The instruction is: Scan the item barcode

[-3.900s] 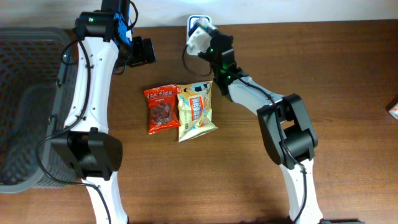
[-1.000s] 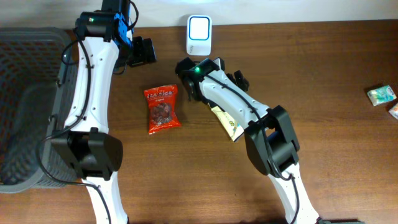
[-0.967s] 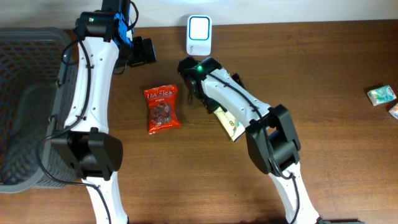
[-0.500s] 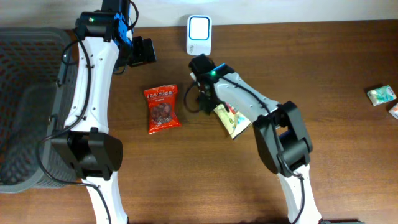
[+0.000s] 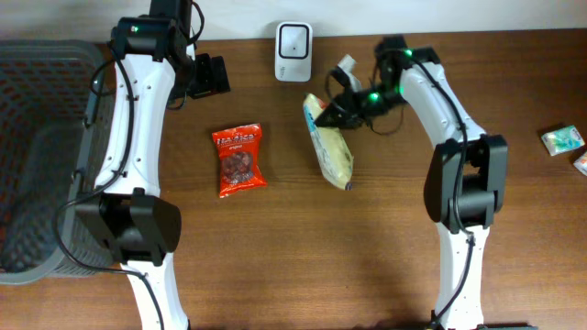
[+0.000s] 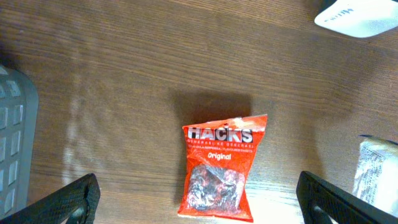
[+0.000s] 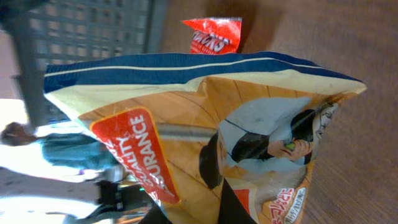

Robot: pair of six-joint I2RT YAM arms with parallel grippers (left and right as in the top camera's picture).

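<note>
The right jaws are clenched on the upper end of the yellow snack bag (image 5: 332,147), just right of the scanner (image 5: 293,39). The bag's long axis slants away from the scanner, its lower end trailing over the tabletop (image 5: 514,229) toward the robot. The scanner lies up-left of these jaws, so the right arm is nearer. The left jaws stand released, above the red bag (image 5: 240,160).
</note>
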